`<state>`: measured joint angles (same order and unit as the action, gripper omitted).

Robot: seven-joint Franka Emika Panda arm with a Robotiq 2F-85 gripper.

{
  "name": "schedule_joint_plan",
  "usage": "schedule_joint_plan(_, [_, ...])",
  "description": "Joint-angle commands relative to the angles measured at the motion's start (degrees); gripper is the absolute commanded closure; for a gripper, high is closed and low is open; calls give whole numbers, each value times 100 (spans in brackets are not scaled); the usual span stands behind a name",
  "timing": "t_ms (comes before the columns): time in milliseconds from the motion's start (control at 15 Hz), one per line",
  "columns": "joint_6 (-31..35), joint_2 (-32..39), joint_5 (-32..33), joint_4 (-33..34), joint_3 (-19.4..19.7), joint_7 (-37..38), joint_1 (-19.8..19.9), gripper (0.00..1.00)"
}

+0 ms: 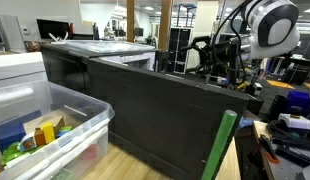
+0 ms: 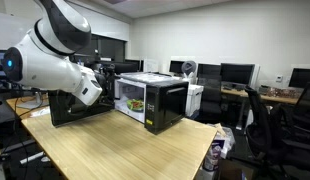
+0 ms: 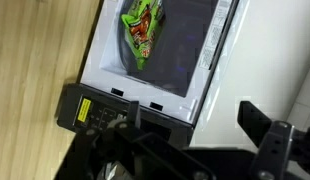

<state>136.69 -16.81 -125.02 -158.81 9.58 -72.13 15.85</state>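
The jaws are standing wide, holding nothing, just beside the microwave point(image 3: 185, 50). A green bag point(image 3: 142, 32) is lying inside it.

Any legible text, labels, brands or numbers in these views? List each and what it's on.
No text is readable.
Yellow label on the microwave control panel, wrist view: print too blurred to read.
Green bag in the microwave: printing too blurred to read.
Items in the clear bin, in an exterior view: too small to read.
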Motion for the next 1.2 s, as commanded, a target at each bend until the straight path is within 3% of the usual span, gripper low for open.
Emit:
schedule_joint_plan(0, [-396,463,-189,64,28,-275,179,0])
schedule_joint_plan(667, [-1714,1512,-466,37,148,-736,-1,0])
schedule_joint_plan(1133, [-1643,2060,-1201,347,74,-1007,-364,0])
